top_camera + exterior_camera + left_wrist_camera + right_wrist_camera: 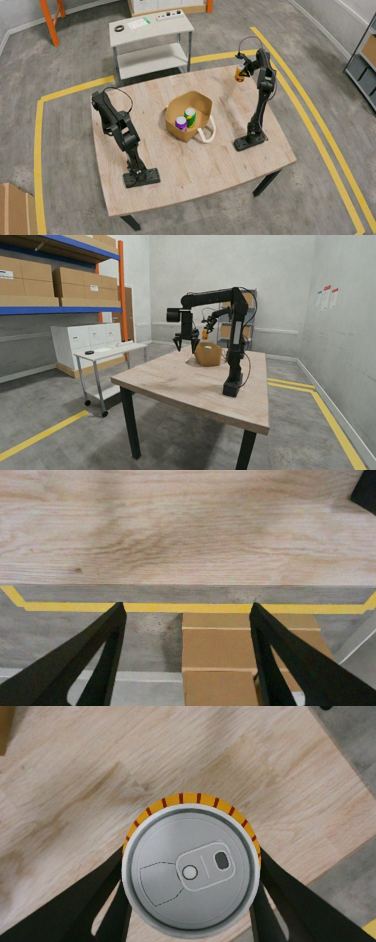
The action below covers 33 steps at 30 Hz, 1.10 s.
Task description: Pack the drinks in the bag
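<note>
Cans, one purple (181, 123) and one green (190, 117), stand inside the upright canvas bag (177, 104) (208, 356) at the middle of the counter (177, 172) (172, 384), while the orange can (238, 72) (205, 334) (191, 871), apparently the last drink left to load, is gripped in the right claw (243, 64) (207, 330) (191, 842), raised over the far right corner. The left claw (186, 347) (187, 608) hangs open and holds nothing. Printing shows on the purple and green cans, but I can't read any brand, and the orange can's label is too small to make out.
</note>
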Each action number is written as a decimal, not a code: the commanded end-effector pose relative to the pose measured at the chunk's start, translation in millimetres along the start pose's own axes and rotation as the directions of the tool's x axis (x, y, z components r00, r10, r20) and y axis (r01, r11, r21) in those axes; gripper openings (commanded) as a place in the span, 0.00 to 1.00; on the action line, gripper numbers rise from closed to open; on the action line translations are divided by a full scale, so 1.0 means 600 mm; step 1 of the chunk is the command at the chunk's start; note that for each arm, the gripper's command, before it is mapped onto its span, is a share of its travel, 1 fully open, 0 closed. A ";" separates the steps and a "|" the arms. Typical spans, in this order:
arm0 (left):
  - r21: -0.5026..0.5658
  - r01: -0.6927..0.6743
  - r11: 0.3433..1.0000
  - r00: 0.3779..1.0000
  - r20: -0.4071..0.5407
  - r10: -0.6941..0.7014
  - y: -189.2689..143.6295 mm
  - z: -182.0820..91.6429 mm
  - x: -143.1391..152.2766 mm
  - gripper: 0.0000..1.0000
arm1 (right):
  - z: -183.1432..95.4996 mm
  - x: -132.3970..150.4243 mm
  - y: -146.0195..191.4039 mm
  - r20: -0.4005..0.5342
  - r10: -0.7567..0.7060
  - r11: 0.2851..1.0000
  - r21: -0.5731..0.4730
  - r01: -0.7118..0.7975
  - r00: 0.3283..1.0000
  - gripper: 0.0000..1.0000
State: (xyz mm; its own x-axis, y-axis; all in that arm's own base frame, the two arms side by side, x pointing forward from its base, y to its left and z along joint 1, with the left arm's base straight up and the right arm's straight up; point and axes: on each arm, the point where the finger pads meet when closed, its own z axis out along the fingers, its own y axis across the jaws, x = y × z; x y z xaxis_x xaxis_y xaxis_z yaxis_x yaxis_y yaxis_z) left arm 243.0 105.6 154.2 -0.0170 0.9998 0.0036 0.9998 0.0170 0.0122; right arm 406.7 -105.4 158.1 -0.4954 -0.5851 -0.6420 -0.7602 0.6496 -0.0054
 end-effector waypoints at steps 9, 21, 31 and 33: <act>0.007 0.000 1.000 1.000 0.008 0.000 -0.004 -0.003 -0.007 0.86 | -0.061 -0.071 -0.010 0.090 -0.093 0.992 0.094 0.084 0.992 0.70; 0.007 0.000 1.000 1.000 0.008 0.000 -0.004 -0.003 -0.007 0.86 | -0.048 -0.054 0.000 0.086 -0.072 0.995 0.072 0.066 0.994 0.70; 0.007 0.000 1.000 1.000 0.008 0.000 -0.004 -0.003 -0.007 0.86 | -0.075 -0.082 0.012 0.084 -0.061 0.997 0.055 0.056 0.995 0.70; 0.007 0.000 1.000 1.000 0.008 0.000 -0.004 -0.003 -0.007 0.86 | -0.084 -0.089 0.010 0.084 -0.064 0.996 0.059 0.060 0.994 0.70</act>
State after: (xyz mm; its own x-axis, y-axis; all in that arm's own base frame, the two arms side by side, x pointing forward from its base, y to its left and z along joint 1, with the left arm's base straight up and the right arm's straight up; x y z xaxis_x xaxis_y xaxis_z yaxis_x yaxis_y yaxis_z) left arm 243.0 105.6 154.2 -0.0170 0.9998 0.0036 0.9998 0.0170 0.0121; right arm 401.9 -102.1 171.1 -0.5020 -0.5792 -0.6423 -0.7610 0.6486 0.0099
